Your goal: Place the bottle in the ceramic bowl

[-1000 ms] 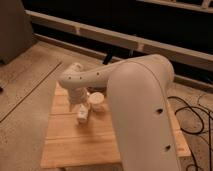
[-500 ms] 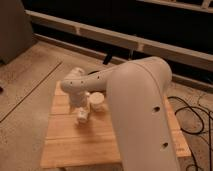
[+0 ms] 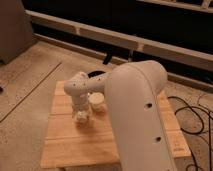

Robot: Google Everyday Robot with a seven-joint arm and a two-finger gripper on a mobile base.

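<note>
My gripper (image 3: 81,116) hangs down from the white wrist over the left middle of the wooden table (image 3: 65,145). A small pale shape at its lower end touches or nearly touches the tabletop. I cannot tell whether that shape is the bottle or part of the gripper. No separate bottle shows elsewhere. A small white ceramic bowl (image 3: 98,103) stands upright on the table just right of the gripper, close to it but apart.
My thick white arm (image 3: 140,115) covers the right half of the table. Black cables (image 3: 192,112) lie on the floor to the right. A dark object (image 3: 96,75) sits at the table's far edge. A long rail (image 3: 125,37) runs behind.
The wrist has sunk a little toward the table, and the gripper has stayed just left of the bowl. The bowl has not moved.
</note>
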